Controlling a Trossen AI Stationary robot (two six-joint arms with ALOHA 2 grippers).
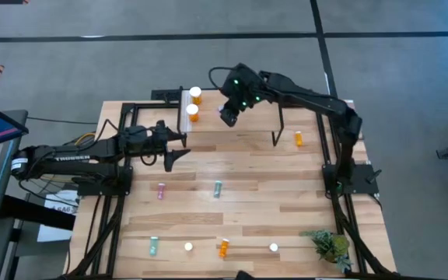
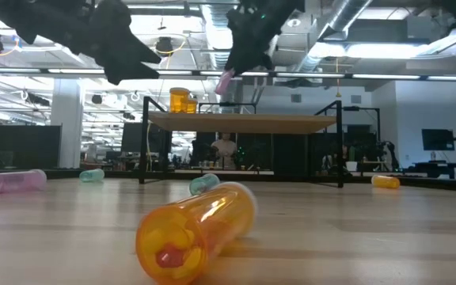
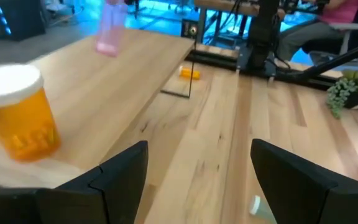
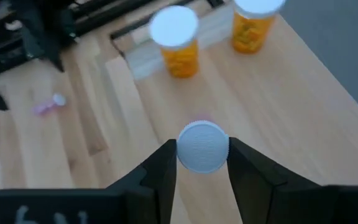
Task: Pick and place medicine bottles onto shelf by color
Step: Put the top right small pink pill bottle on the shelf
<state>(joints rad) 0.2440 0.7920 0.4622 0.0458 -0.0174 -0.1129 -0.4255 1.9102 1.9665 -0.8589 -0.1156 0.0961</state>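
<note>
Two wide orange bottles with white lids [image 1: 194, 103] already stand on the small raised light-wood shelf [image 1: 247, 128] in the high view; seven small bottles, orange, pink and teal, remain scattered on the wooden worktop [image 1: 247, 210]. "TROSSEN" reads on the left arm, whose left gripper [image 1: 179, 148] hovers with jaws wide. Low view: the right gripper [image 2: 240, 67] hangs above the shelf. Right wrist view: its jaws clamp a pink white-capped bottle [image 4: 202, 146], upright, over the shelf, seemingly about to be placed.

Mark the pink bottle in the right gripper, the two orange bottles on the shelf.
pink bottle [image 4: 202, 147]: right wrist view, white cap.
near orange bottle [image 4: 179, 56]: right wrist view, orange body.
far orange bottle [image 4: 251, 31]: right wrist view, orange body.
</note>
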